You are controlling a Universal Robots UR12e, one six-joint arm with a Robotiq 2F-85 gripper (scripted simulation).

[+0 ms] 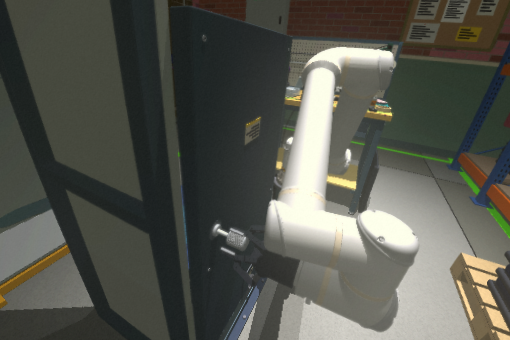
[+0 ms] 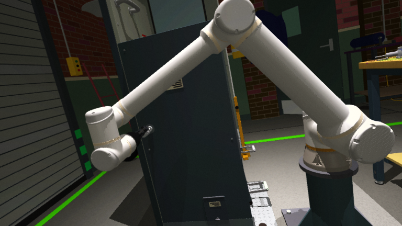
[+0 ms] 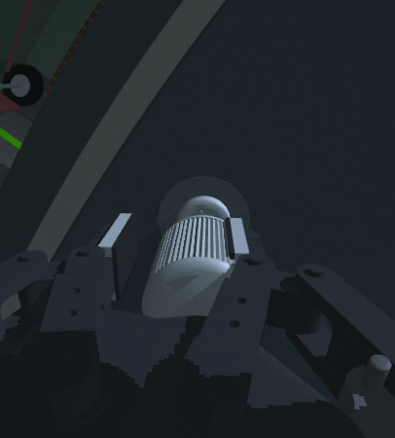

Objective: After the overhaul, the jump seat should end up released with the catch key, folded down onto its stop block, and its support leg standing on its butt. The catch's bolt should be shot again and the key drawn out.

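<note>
The jump seat's catch is hidden behind the grey catch key [image 1: 234, 238] [image 3: 192, 253], whose knurled grip and round head point at the dark upright seat panel [image 1: 227, 158] [image 2: 189, 123]. The panel stands folded up against the tall frame. An orange support leg [image 2: 239, 126] hangs along the panel's far edge. The stop block cannot be made out. My gripper [image 1: 245, 250] [image 2: 141, 131] [image 3: 173, 243] is low on the panel's left side and is open around the key's knurled grip.
The panel's face stands right in front of my fingers, with the pale door frame [image 1: 75, 133] beside it. A workbench [image 1: 345, 108] stands behind my arm and a wooden pallet [image 1: 480, 293] lies on the floor to the right. Steel tread plates [image 2: 261, 200] lie by the panel's foot.
</note>
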